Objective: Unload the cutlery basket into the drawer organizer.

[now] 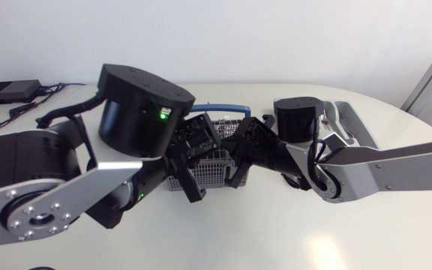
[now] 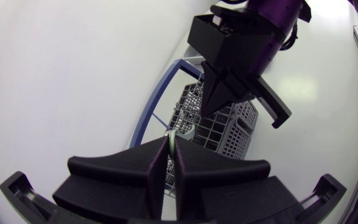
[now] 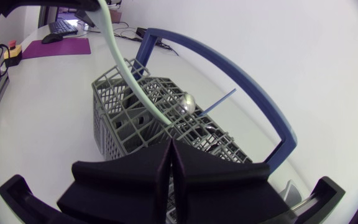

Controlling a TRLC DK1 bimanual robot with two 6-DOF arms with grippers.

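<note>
**Utensil stands up out of the basket, left gripper on its top end**

Head view: the left arm [image 1: 51,187] and right arm [image 1: 381,161] meet over the basket [image 1: 214,166] at the middle of the table [image 1: 276,232]. The basket is a grey plastic lattice with a blue hoop [image 1: 223,110] arching over it. The arms hide most of it. The organizer shows behind the right arm.

Left wrist view: the left gripper [image 2: 171,142] has its fingers pressed onto a thin, pale green utensil [image 2: 173,134], with only a sliver showing between the tips. The basket lies just ahead and below. The right gripper [image 2: 209,107] hangs over the basket's compartments, its wedge tip pointing down into them.

Right wrist view: the right gripper's fingers meet in a tight seam, and nothing shows between them. The basket sits directly ahead of it. The utensil is smooth, flat and slender. It runs as a long strip from the left gripper above down to the basket's grid. Beside it sit a shiny metal spoon [image 3: 187,101] and a thin blue stick [image 3: 219,101].

The long axis points up out of the basket, so the pull likely has to follow that line. The left arm has the hold.
</note>
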